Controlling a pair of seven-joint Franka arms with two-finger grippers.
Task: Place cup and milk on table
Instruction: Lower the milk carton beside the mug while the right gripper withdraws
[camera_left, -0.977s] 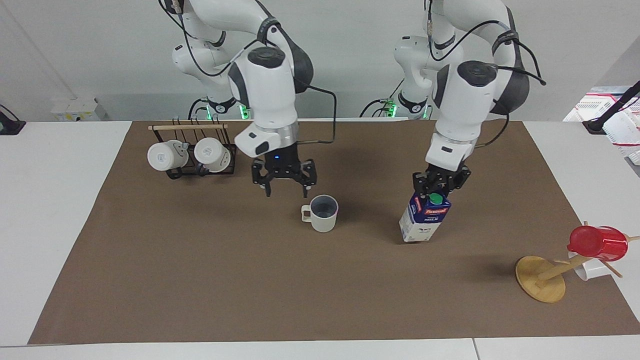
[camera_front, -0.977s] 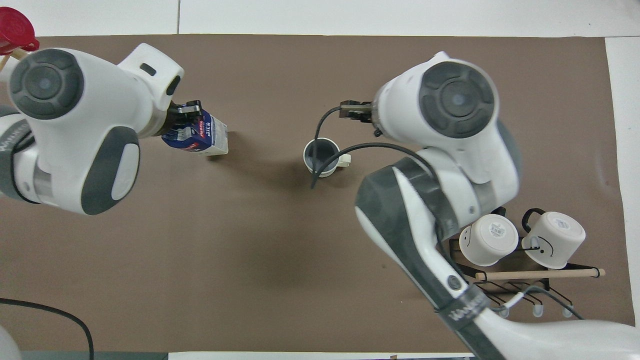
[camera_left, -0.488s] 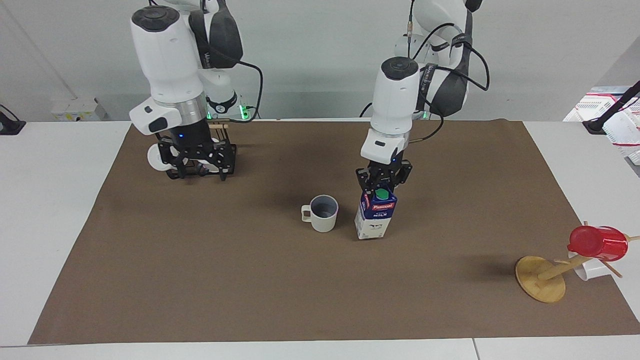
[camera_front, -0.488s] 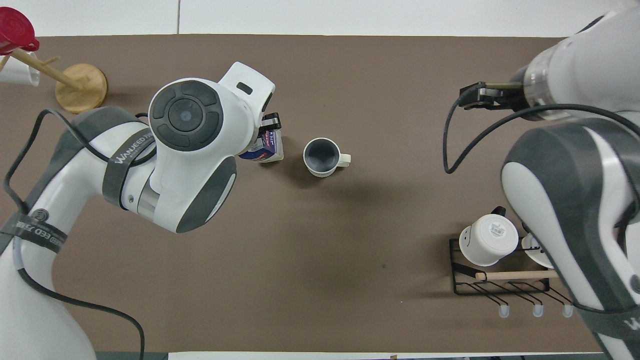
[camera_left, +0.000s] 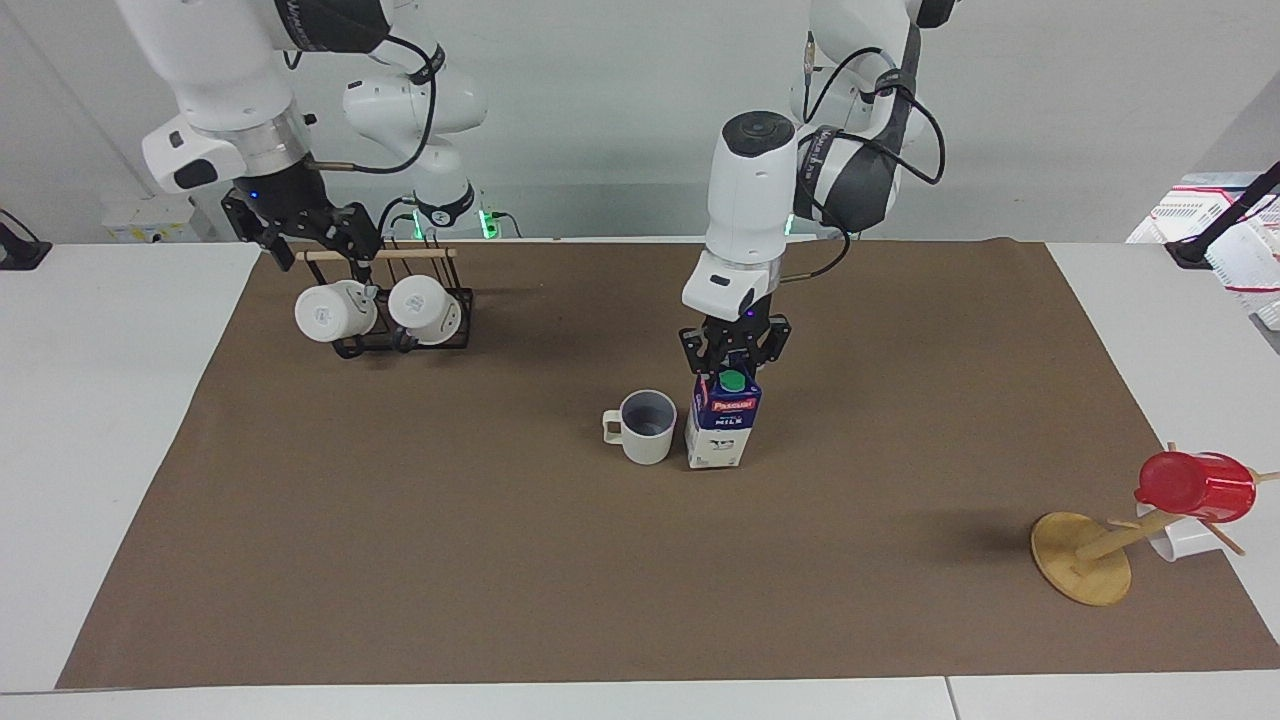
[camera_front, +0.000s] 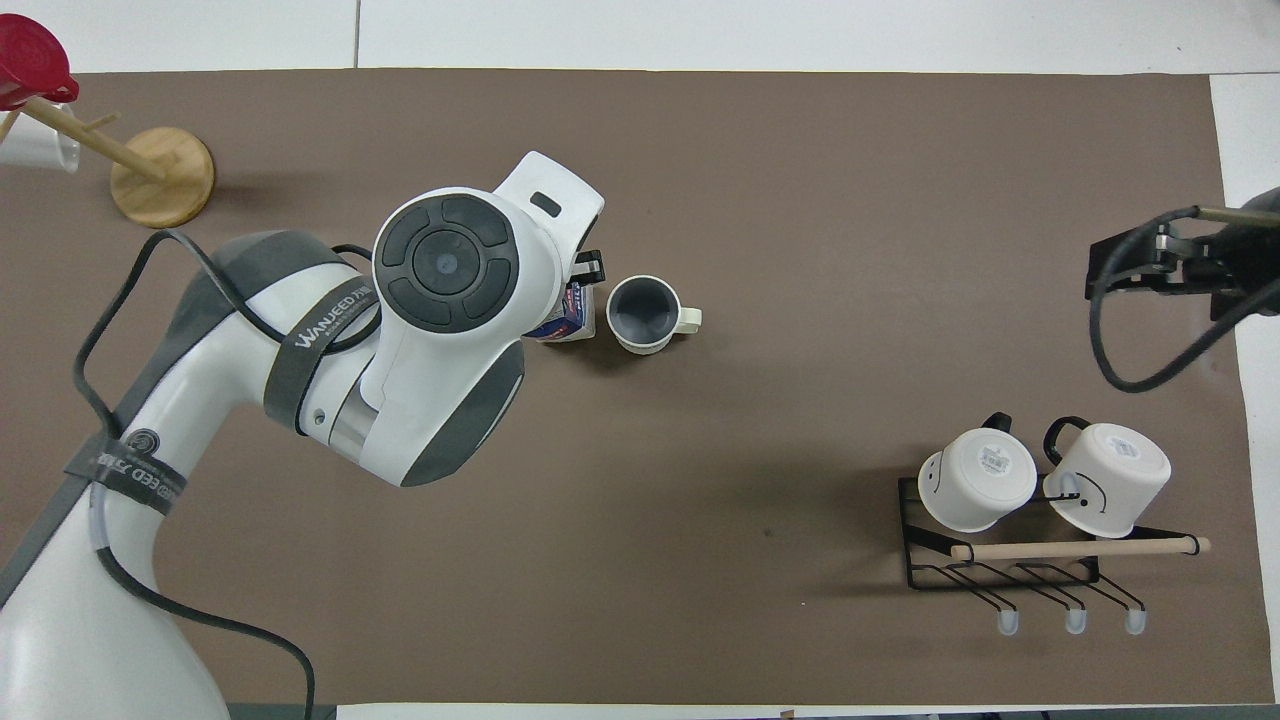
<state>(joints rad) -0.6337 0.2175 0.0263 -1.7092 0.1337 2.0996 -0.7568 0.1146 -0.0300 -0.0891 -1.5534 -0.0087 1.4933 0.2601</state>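
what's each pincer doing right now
Left pincer: shut on the milk, which stands upright on the mat beside the cup.
Right pincer: open, holding nothing, up over the right side of the mat.

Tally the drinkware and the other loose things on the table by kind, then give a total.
Ceramic mugs: 3, one cream mug standing on the mat, two white mugs on the wire rack
Plastic cups: 2, red and white, on the wooden stand
Milk cartons: 1
Racks and stands: 2
Total: 8
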